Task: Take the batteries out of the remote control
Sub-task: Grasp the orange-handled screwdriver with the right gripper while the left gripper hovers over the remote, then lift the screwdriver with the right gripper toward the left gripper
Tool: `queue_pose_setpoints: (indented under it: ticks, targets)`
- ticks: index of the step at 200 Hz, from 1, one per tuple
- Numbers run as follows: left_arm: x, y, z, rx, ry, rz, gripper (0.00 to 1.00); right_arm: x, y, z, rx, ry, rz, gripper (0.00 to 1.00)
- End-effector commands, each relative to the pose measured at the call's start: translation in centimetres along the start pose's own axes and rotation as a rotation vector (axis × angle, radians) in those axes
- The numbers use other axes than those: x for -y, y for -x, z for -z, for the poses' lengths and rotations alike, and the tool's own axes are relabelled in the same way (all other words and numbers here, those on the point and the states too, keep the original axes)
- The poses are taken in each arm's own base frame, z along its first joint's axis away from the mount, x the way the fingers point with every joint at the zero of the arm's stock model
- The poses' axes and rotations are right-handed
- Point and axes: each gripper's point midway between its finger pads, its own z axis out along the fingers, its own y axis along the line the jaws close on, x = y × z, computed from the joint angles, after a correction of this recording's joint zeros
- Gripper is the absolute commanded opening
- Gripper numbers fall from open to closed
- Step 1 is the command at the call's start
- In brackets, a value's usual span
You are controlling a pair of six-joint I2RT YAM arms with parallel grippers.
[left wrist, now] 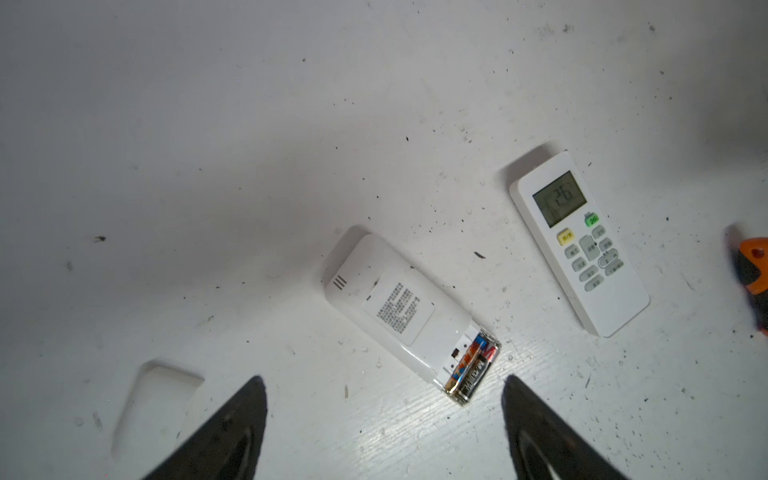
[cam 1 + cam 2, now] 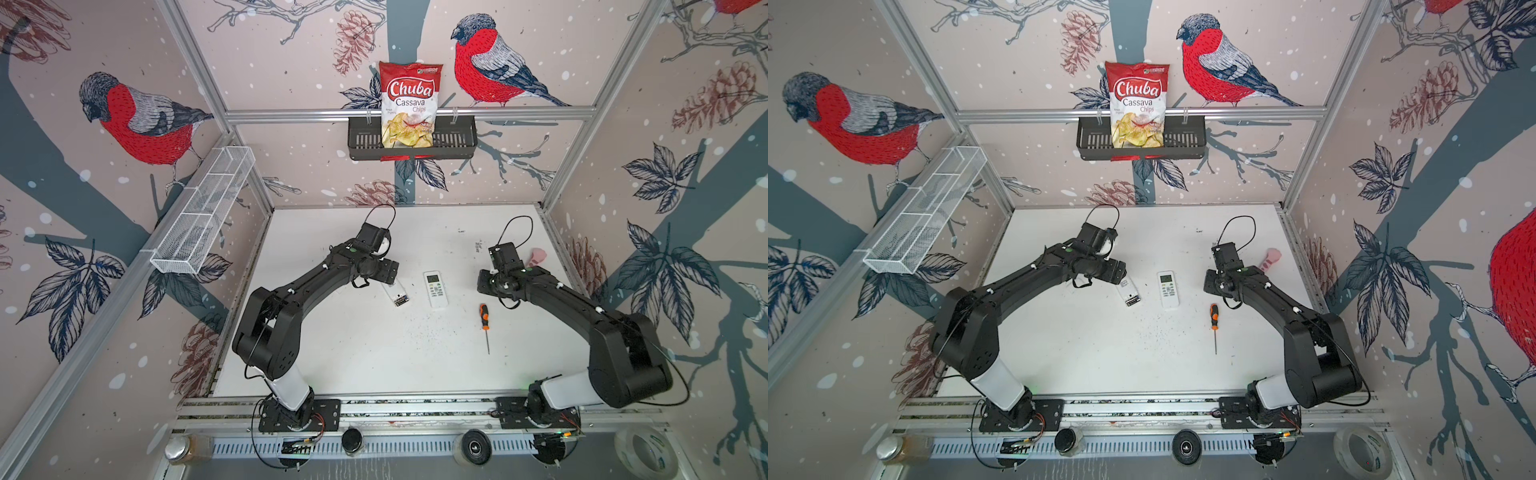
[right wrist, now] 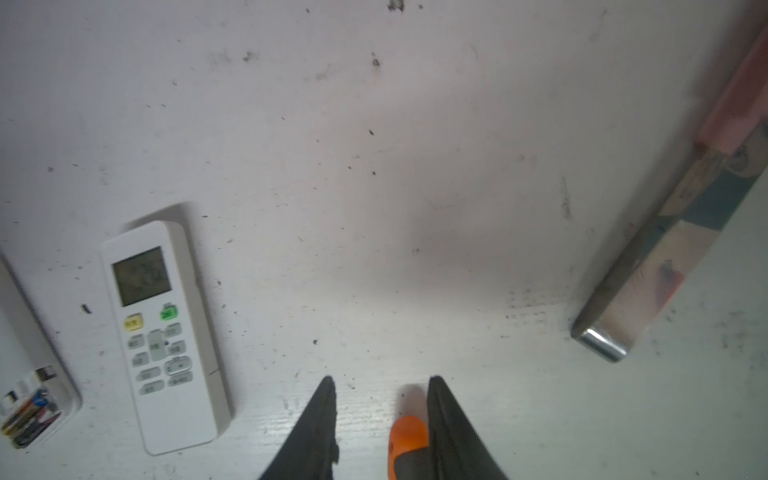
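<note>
Top views, room: bird-patterned walls [image 2: 291, 174] are enclosing a white, speckled desk [image 2: 374, 357].
Top views, batteries: the batteries [image 2: 401, 300] are sitting in the open end of the face-down remote control [image 2: 394, 293], left of the desk's middle.
Left wrist: the left hand [image 1: 384, 377] is hovering spread wide – the batteries, black with orange bands, are lying side by side.
Right wrist: the right hand [image 3: 381, 378] is standing slightly parted, pinching nothing, over the screwdriver [image 3: 407, 440].

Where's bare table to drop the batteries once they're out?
Widest free patch: the table between the front rail and the row of opened remote, face-up remote, screwdriver. Also free: the far strip behind that row, between the arms. Crowded: the row itself.
</note>
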Motion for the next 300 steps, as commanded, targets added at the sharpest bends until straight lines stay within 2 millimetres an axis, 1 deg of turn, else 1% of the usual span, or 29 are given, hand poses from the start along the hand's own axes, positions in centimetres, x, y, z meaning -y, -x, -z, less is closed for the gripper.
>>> queue_pose_setpoints:
  ticks: [1,13,28,35,62,89,105,128,139,171,185,187,189,202,225,239,248,275,300]
  targets:
    - [-0.1,-0.8,-0.2,-0.016,0.026,0.002,0.9,0.9,-1.2,-0.4,-0.037,-0.073,0.04,0.38]
    - [0.1,-0.6,-0.1,0.01,0.028,0.017,0.91,1.3,-1.9,-0.8,-0.059,-0.104,0.048,0.38]
    - [0.5,-0.4,0.2,0.049,0.013,0.034,0.93,1.1,-2.8,-1.2,-0.083,-0.114,0.065,0.38]
    - [0.6,-0.2,0.4,0.069,0.009,0.043,0.96,1.0,-3.2,-1.3,-0.096,-0.118,0.075,0.38]
    - [0.7,0.4,1.1,0.116,0.005,0.067,0.96,1.3,-4.7,-1.8,-0.133,-0.143,0.089,0.38]
    - [1.4,1.1,2.0,0.174,-0.019,0.085,0.96,1.4,-5.4,-2.0,-0.151,-0.151,0.082,0.39]
    - [1.7,1.6,2.4,0.209,-0.002,0.085,0.96,1.6,-5.8,-2.1,-0.163,-0.157,0.078,0.39]
    - [2.6,1.6,2.5,0.233,-0.005,0.077,0.96,1.5,-6.4,-2.5,-0.183,-0.142,0.07,0.38]
    - [2.7,1.4,2.6,0.244,-0.006,0.081,0.96,1.6,-6.6,-2.8,-0.196,-0.143,0.069,0.35]
    - [2.7,1.4,3.7,0.302,-0.022,0.097,0.96,1.4,-7.2,-3.5,-0.219,-0.129,0.062,0.26]
    - [3.0,2.2,4.5,0.34,-0.039,0.102,0.96,1.2,-7.4,-3.7,-0.225,-0.12,0.059,0.22]
    - [2.9,1.6,4.2,0.328,-0.037,0.104,0.96,1.2,-7.4,-3.8,-0.226,-0.119,0.057,0.21]
    - [2.9,1.5,4.2,0.328,-0.039,0.104,0.96,1.2,-7.4,-3.8,-0.227,-0.117,0.058,0.21]
    - [3.1,1.7,4.5,0.351,-0.054,0.107,0.96,0.9,-7.3,-3.8,-0.226,-0.105,0.054,0.17]
    - [3.5,2.3,5.2,0.394,-0.084,0.11,0.96,0.3,-6.2,-3.3,-0.194,-0.086,0.045,0.15]
    - [4.0,2.8,5.7,0.434,-0.117,0.108,0.96,-0.3,-5.1,-2.8,-0.164,-0.065,0.038,0.14]
    - [4.4,3.1,6.1,0.466,-0.144,0.107,0.96,-0.9,-4.0,-2.3,-0.135,-0.047,0.032,0.14]
    - [5.6,4.1,7.7,0.581,-0.238,0.098,0.96,-3.3,0.2,-0.3,-0.025,0.036,0.004,0.12]
    - [6.3,5.0,8.9,0.666,-0.29,0.084,0.96,-6.2,4.9,1.8,0.102,0.151,-0.048,0.12]
